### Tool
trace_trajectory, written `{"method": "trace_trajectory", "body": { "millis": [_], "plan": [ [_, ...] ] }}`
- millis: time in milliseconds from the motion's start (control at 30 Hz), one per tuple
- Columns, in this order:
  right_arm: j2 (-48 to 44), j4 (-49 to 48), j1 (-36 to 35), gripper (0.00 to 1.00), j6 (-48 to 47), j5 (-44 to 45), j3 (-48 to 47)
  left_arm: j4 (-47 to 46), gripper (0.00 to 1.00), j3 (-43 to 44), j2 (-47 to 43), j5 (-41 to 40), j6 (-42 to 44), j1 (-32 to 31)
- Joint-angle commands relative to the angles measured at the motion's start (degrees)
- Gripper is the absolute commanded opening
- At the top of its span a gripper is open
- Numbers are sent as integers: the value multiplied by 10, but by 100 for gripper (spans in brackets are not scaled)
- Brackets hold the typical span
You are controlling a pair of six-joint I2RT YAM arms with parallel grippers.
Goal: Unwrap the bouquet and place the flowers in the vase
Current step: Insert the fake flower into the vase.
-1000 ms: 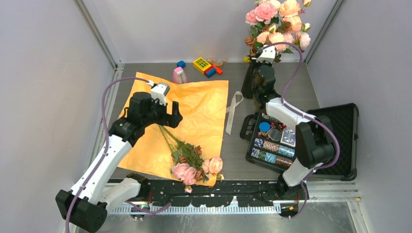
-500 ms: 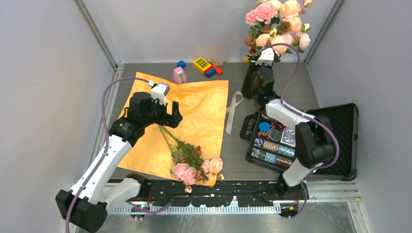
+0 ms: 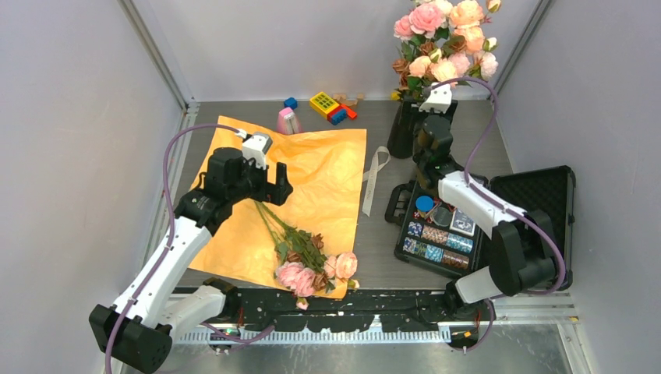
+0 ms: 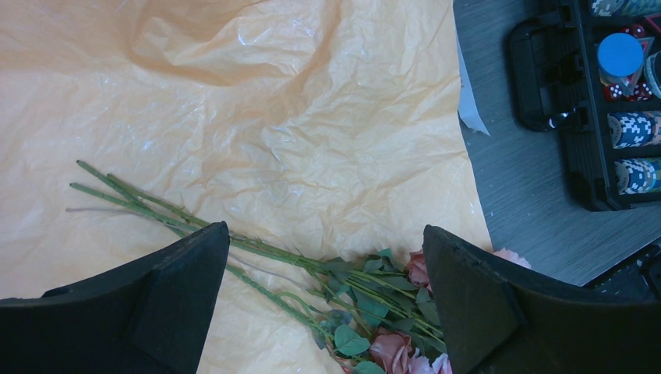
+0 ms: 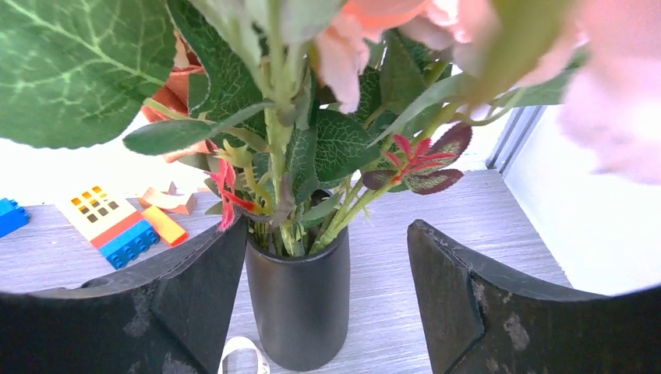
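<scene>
- Vase (image 3: 401,134): glossy black, upright at the far right of the table (image 3: 468,140), with a gap to the orange paper's right edge.
- Standing roses (image 3: 446,35): pink and peach heads with green leaves, their stems down in the vase mouth.
- Loose roses (image 3: 310,261): one bunch lying flat on the orange paper (image 3: 319,175). The thin green stems point to the far left, and the heads overhang the paper's near edge.
- Orange paper: spread out flat, crinkled, left of centre.
- Ribbon (image 3: 375,178): cream, untied, lying on the table just off the paper's right edge.
- Left gripper (image 4: 323,230): jaws spread wide and grasping nothing, above the stem ends of the loose roses.
- Right gripper (image 5: 327,224): jaws released. In the right wrist view the vase sits between the fingers with a gap on each side.
- Poker-chip case (image 3: 538,206): black, lid open, at the near right.
- Pink metronome (image 3: 288,121): at the paper's far edge.
- Toy blocks (image 3: 331,107): along the back wall.
</scene>
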State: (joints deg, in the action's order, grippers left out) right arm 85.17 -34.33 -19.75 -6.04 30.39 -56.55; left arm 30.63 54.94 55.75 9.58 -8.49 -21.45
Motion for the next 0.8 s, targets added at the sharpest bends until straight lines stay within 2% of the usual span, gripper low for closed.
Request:
{"method": "trace_trajectory", "body": {
  "millis": [0,167,500,767],
  "plan": [
    [-63,19,1,81,26,-12,21,-13,98,-1,-11,-4,6,1],
    [-117,81,1,82,56,-42,46,-12,98,-2,-13,-8,6,1],
    [-257,304,2,82,167,-155,49,-11,98,-4,-10,-23,5,1],
    [-270,480,1,78,195,-303,-2,-8,99,-4,-2,-43,12,1]
  ]
}}
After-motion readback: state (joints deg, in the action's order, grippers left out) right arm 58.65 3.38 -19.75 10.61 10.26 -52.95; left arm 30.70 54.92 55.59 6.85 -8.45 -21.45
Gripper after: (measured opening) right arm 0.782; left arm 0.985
